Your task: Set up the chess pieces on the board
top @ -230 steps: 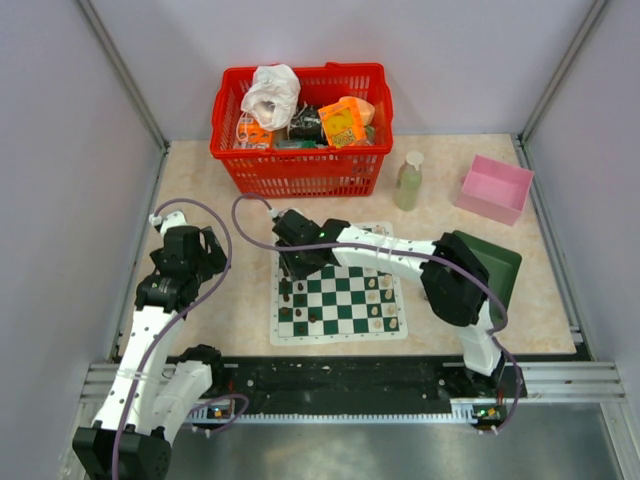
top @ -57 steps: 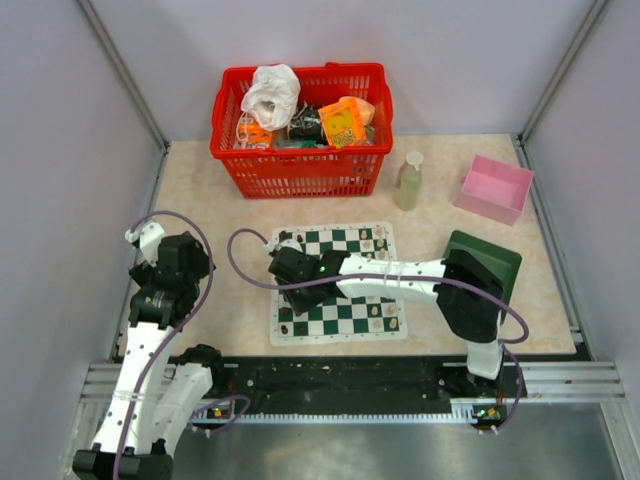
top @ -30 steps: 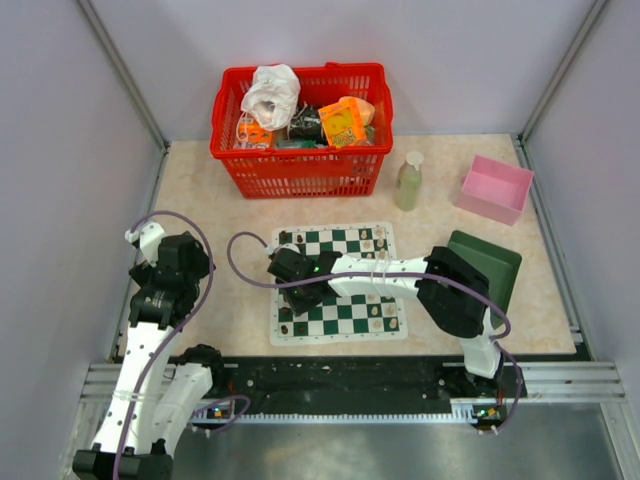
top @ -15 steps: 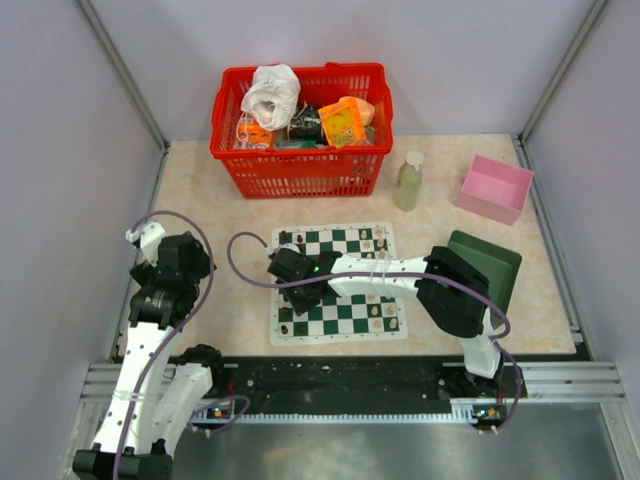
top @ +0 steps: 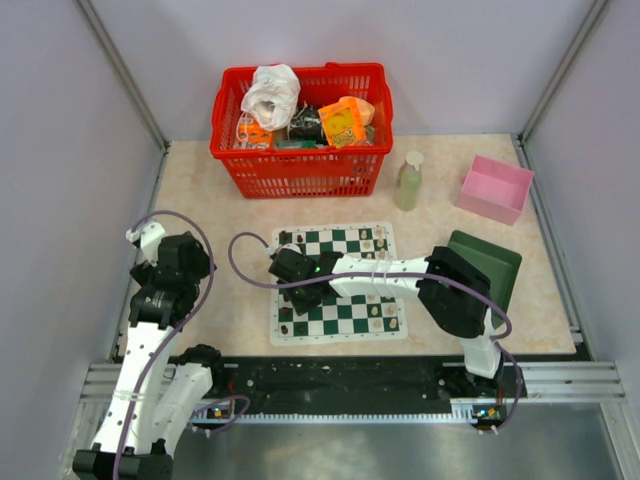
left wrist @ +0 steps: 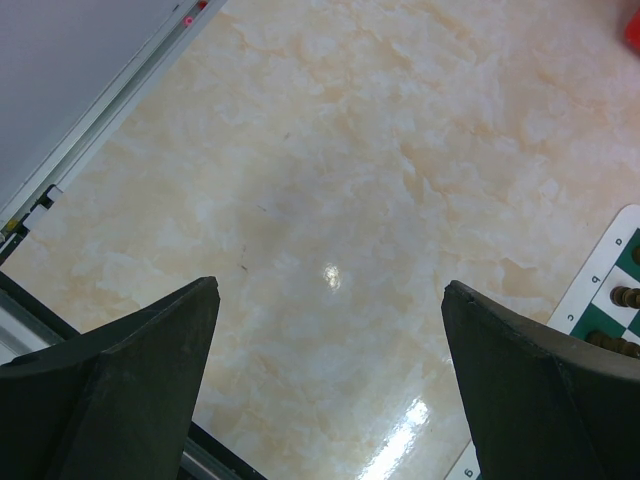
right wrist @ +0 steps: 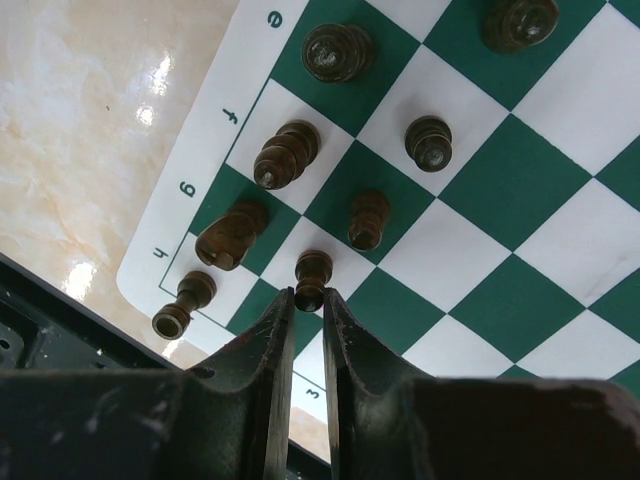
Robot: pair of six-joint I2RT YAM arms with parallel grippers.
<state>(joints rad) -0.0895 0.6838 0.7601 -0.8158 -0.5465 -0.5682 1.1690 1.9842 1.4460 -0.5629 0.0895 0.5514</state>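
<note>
The green and white board [top: 350, 320] lies in the middle of the table. Dark brown chess pieces [top: 288, 318] stand along its left side and cream ones [top: 386, 300] along its right. My right gripper [top: 300, 290] reaches over the board's left part. In the right wrist view the right gripper [right wrist: 309, 292] is shut on the head of a dark pawn [right wrist: 313, 272] near the board's corner; several other dark pieces [right wrist: 285, 155] stand around it on the board [right wrist: 500, 180]. My left gripper [left wrist: 330, 285] hangs open over bare table left of the board, with nothing between its fingers.
A red basket [top: 300, 120] full of items stands at the back. A pale bottle [top: 409, 180] and a pink box [top: 494, 188] stand at the back right. A dark green box [top: 495, 262] lies right of the board, partly under the right arm.
The right gripper's fingers have closed onto the dark pawn over the last second; the arm itself barely shifted. The left arm has not moved.
</note>
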